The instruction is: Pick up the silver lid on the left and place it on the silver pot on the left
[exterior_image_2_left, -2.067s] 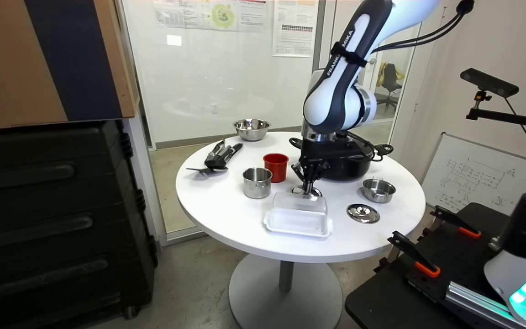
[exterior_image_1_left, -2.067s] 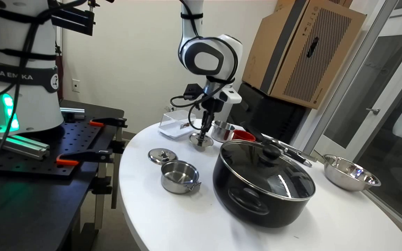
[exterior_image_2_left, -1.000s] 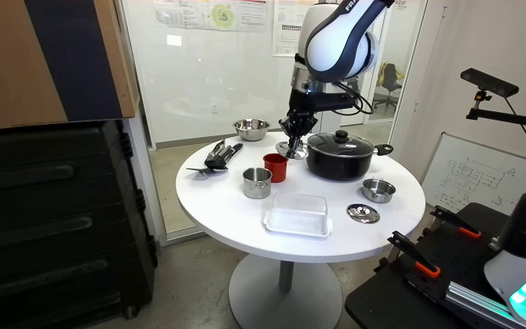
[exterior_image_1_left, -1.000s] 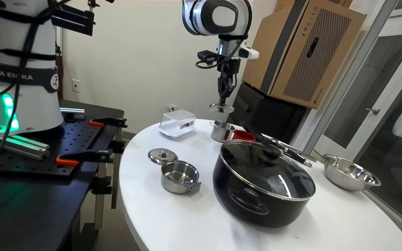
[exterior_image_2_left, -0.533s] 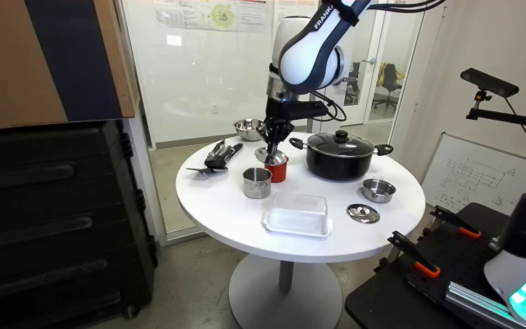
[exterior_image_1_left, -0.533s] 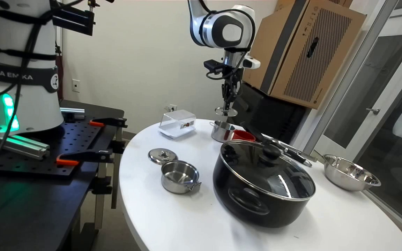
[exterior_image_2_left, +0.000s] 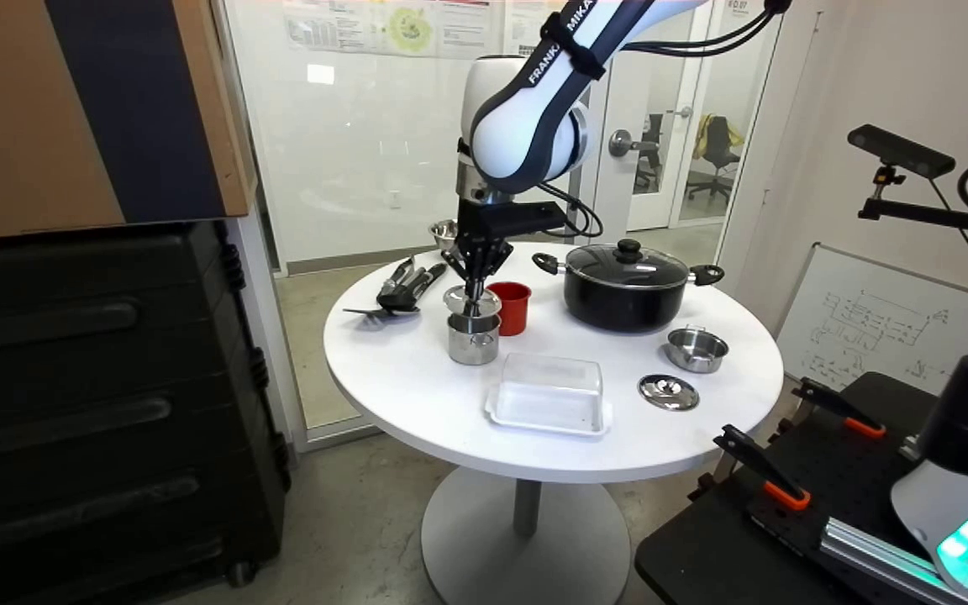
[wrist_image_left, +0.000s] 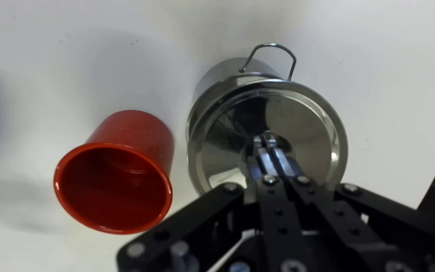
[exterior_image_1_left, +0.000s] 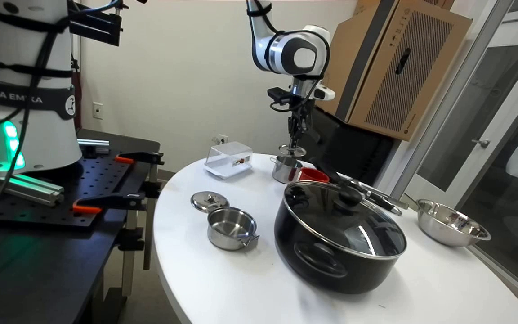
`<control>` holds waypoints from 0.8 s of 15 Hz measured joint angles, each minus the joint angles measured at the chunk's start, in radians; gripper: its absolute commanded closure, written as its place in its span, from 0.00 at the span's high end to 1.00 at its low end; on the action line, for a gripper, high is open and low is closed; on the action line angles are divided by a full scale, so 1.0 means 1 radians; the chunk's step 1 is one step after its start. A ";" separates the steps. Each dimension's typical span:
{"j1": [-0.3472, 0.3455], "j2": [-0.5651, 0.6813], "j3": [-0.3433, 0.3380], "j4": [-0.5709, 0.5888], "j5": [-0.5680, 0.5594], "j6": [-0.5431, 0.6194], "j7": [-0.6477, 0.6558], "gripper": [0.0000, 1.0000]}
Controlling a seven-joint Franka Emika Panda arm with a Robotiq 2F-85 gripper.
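Note:
My gripper (wrist_image_left: 265, 142) is shut on the centre knob of a silver lid (wrist_image_left: 308, 124). In both exterior views the gripper (exterior_image_1_left: 291, 152) (exterior_image_2_left: 473, 307) holds this lid (exterior_image_2_left: 455, 301) just above a tall silver pot (exterior_image_2_left: 474, 347) (exterior_image_1_left: 284, 172). In the wrist view the lid covers most of the mouth of the pot (wrist_image_left: 221, 73), offset a little from it; the pot's rim and wire handle show beyond the lid. Whether lid and rim touch I cannot tell. A like silver lid (exterior_image_1_left: 209, 201) (exterior_image_2_left: 669, 392) lies on the table beside a lower silver pot (exterior_image_1_left: 231, 229) (exterior_image_2_left: 697, 350), open on top.
A red cup (wrist_image_left: 115, 189) (exterior_image_2_left: 511, 309) stands close beside the tall pot. A clear-lidded white box (exterior_image_2_left: 547, 407) is near it. A black pot with glass lid (exterior_image_1_left: 340, 243), utensils (exterior_image_2_left: 408, 286) and a silver bowl (exterior_image_1_left: 452, 222) also stand on the white table (exterior_image_1_left: 187, 252).
My gripper has lifted the lid from the table, carried it past the red cup, and lowered it over the tall silver pot. The other lid and the pots have not moved.

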 measured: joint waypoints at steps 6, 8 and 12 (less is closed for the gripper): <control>0.006 0.061 -0.015 0.061 0.000 -0.042 0.032 0.00; 0.006 0.073 -0.015 0.074 0.001 -0.046 0.033 0.00; 0.011 0.098 -0.016 0.099 0.001 -0.057 0.034 0.00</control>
